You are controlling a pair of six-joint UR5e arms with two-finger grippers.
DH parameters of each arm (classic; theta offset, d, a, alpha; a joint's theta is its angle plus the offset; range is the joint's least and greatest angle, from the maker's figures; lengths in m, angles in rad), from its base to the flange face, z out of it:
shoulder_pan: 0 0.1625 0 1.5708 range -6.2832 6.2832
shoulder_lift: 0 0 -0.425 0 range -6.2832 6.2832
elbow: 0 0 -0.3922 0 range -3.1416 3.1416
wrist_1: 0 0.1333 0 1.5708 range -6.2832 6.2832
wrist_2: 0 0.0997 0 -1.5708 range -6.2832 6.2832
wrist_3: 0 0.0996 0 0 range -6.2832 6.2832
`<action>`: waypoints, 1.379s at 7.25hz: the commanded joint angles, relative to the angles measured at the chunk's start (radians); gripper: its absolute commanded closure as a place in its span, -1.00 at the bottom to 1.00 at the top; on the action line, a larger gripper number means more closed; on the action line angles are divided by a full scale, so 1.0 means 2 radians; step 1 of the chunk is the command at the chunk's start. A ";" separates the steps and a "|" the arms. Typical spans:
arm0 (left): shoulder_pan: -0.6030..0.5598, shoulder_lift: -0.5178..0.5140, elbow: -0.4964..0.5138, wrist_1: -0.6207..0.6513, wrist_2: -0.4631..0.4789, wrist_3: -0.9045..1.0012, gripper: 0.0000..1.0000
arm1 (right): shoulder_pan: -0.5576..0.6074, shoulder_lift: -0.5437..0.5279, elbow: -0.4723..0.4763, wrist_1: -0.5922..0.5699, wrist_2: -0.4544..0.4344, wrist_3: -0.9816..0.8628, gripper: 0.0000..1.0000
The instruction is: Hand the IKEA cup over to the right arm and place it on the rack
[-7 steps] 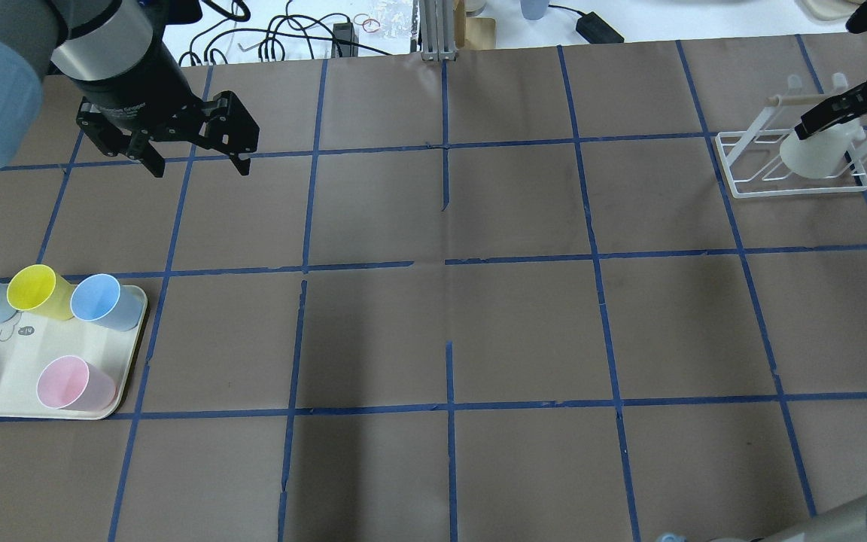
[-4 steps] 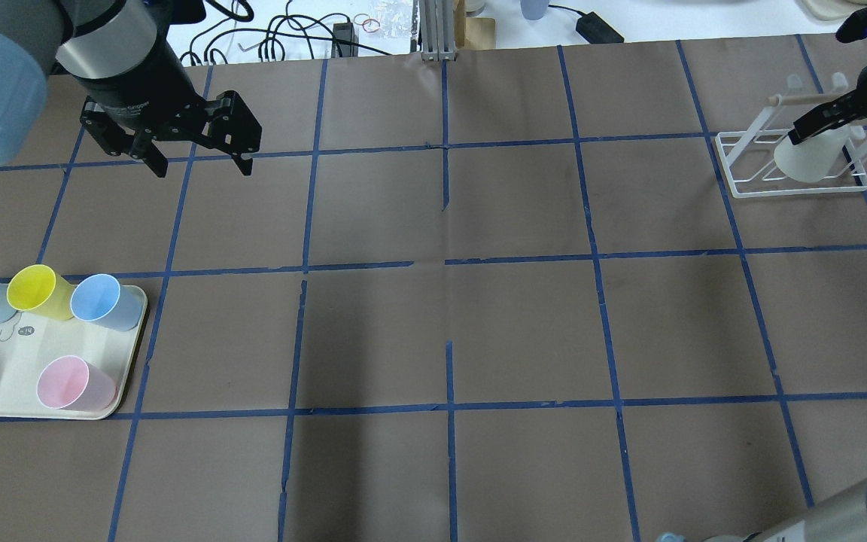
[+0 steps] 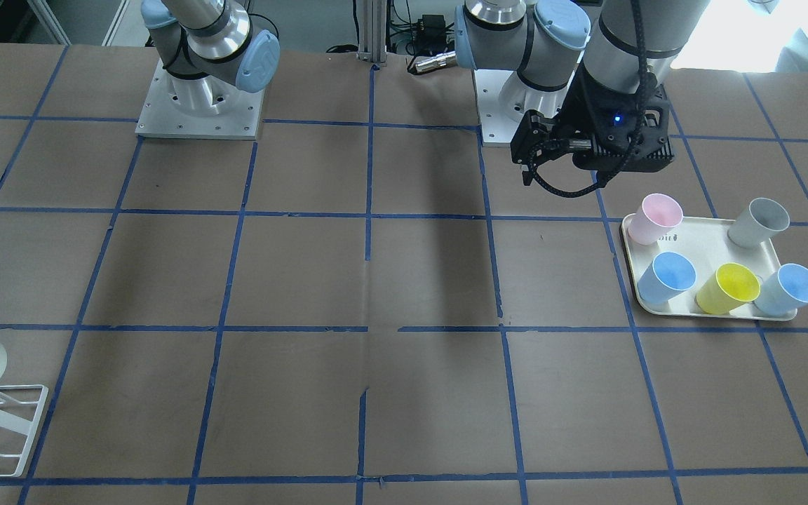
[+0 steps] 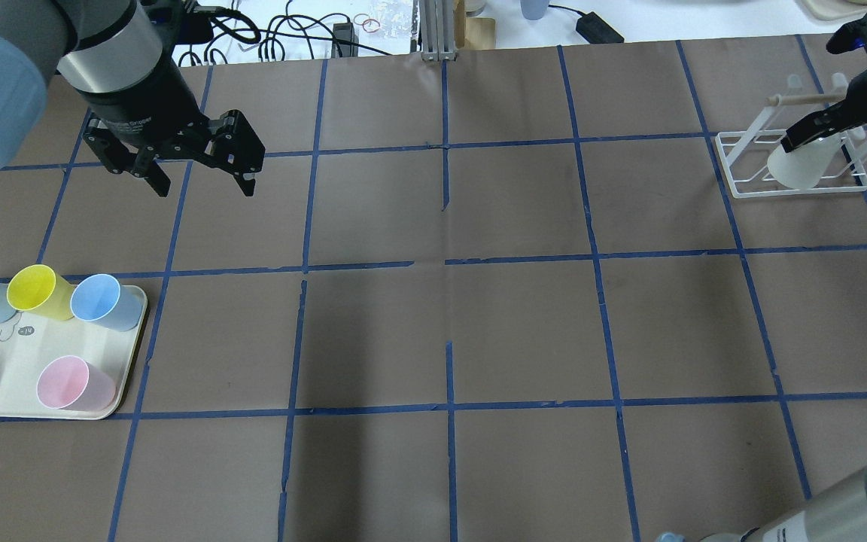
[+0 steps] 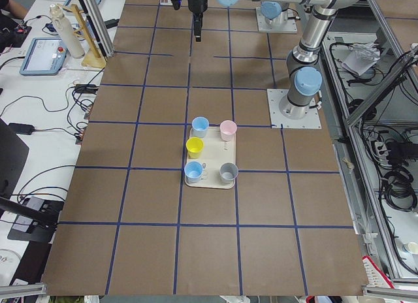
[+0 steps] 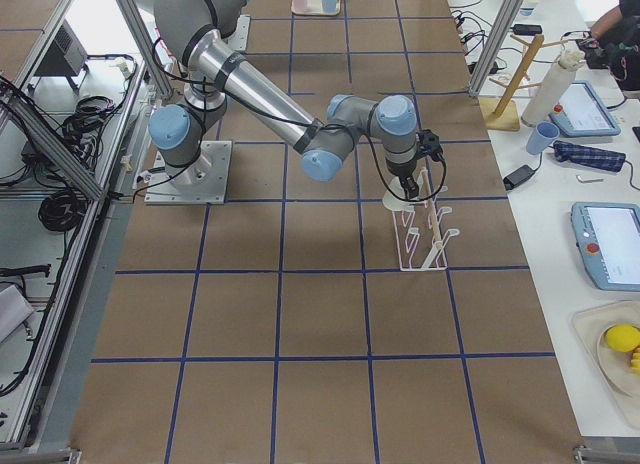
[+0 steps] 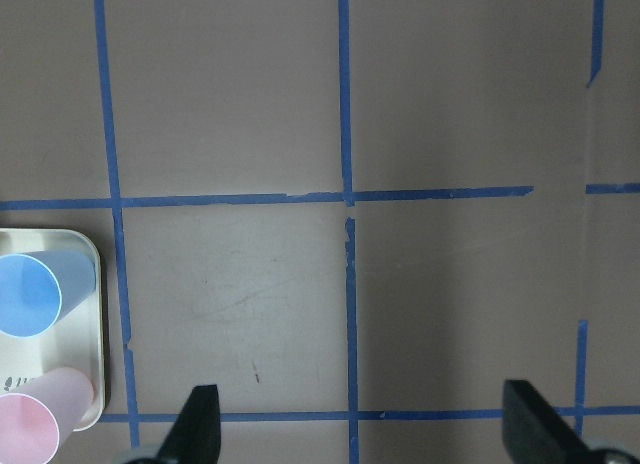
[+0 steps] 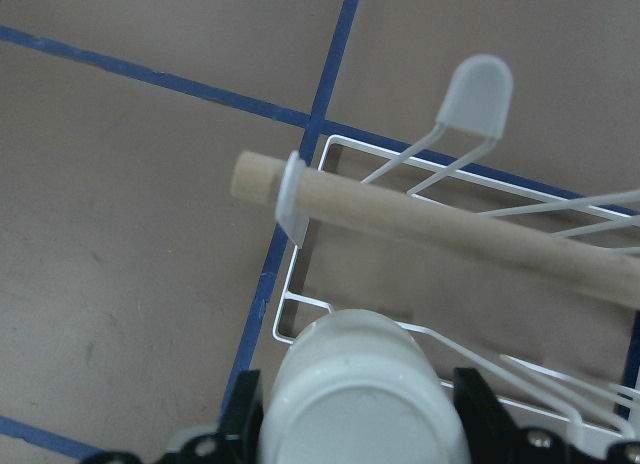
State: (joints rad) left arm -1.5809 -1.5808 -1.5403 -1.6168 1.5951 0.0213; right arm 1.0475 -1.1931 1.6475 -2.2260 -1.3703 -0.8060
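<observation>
Two grippers are in view, and only one has anything in it. The right gripper (image 8: pixel 360 416) is clamped on the IKEA cup (image 4: pixel 798 170), with one finger (image 8: pixel 478 402) on each side of the cup near its closed base. That base is turned up toward the wrist camera, so the cup hangs tilted with its mouth downward. It sits over the rack (image 4: pixel 751 190) at the far right of the table (image 4: pixel 524 324), just below the rack's wooden rod (image 8: pixel 450 229). Whether the cup touches the wires cannot be told. The left gripper (image 4: pixel 204 185) hangs above the far left of the table, jaws spread wide and holding nothing. Well apart from it, at the near left, a cream tray (image 4: pixel 19 360) carries a yellow cup (image 4: pixel 34 290), two blue cups (image 4: pixel 98 299), a pink cup (image 4: pixel 68 382) and a grey cup (image 3: pixel 758 223), all upright
</observation>
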 commanded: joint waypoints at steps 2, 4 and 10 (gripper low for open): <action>0.002 0.001 -0.001 0.000 -0.001 0.001 -1.00 | -0.001 0.010 0.000 -0.001 0.001 0.001 -0.04; -0.001 -0.003 0.000 0.002 -0.001 0.001 -1.00 | -0.001 0.011 0.000 -0.001 0.001 0.002 -0.66; -0.001 -0.004 0.001 0.003 0.001 -0.002 -1.00 | 0.004 -0.074 0.002 0.117 -0.032 0.078 -1.00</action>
State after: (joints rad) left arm -1.5831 -1.5911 -1.5386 -1.6107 1.5968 0.0184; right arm 1.0499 -1.2538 1.6496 -2.1328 -1.4204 -0.7334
